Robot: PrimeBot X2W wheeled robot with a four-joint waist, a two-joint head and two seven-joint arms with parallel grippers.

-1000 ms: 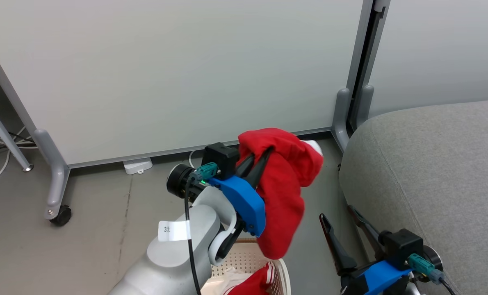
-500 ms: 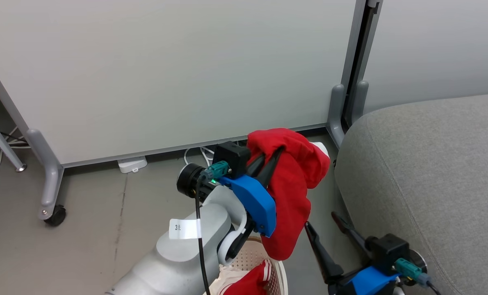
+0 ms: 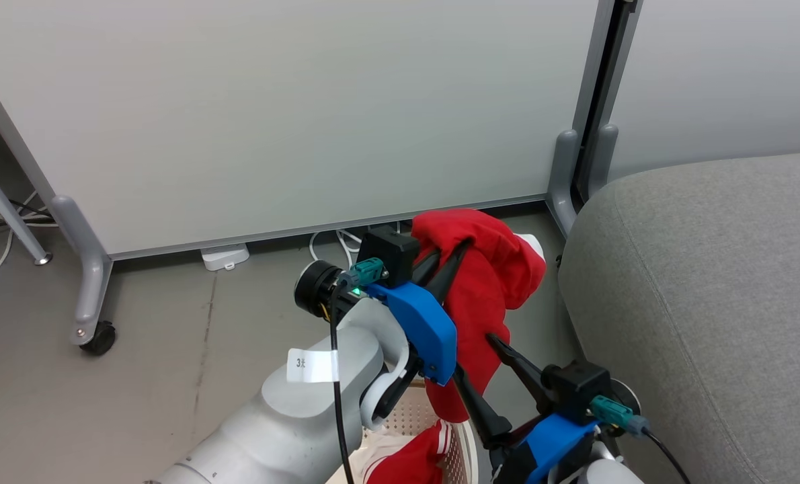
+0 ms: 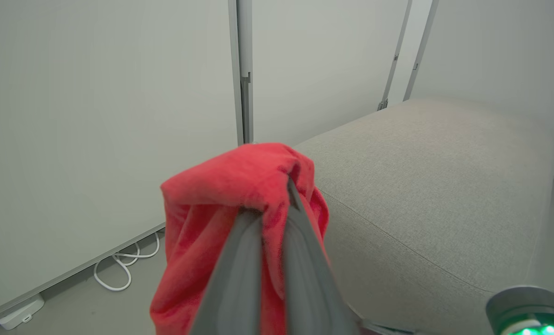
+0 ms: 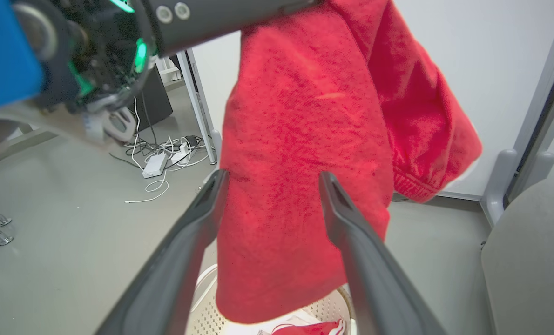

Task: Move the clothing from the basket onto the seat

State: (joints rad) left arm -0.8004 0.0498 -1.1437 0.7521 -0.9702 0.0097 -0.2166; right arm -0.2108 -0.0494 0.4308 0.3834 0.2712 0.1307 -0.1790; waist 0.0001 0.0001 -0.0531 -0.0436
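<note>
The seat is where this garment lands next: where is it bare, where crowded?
The seat is bare across its visible top, from its rounded edge by the partition post. Crowded: over the basket, where the left pincer holds the hanging garment and the open right pincer points at it.

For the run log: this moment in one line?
left gripper: shut on red garment above basket | right gripper: open, close to hanging garment | striped garment: in basket

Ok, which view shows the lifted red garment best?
The right wrist view: the red garment hangs nearly full length, cuff included, over the basket. The head view has the left pincer and its blue mount covering part; the left wrist view catches the bunched top.
</note>
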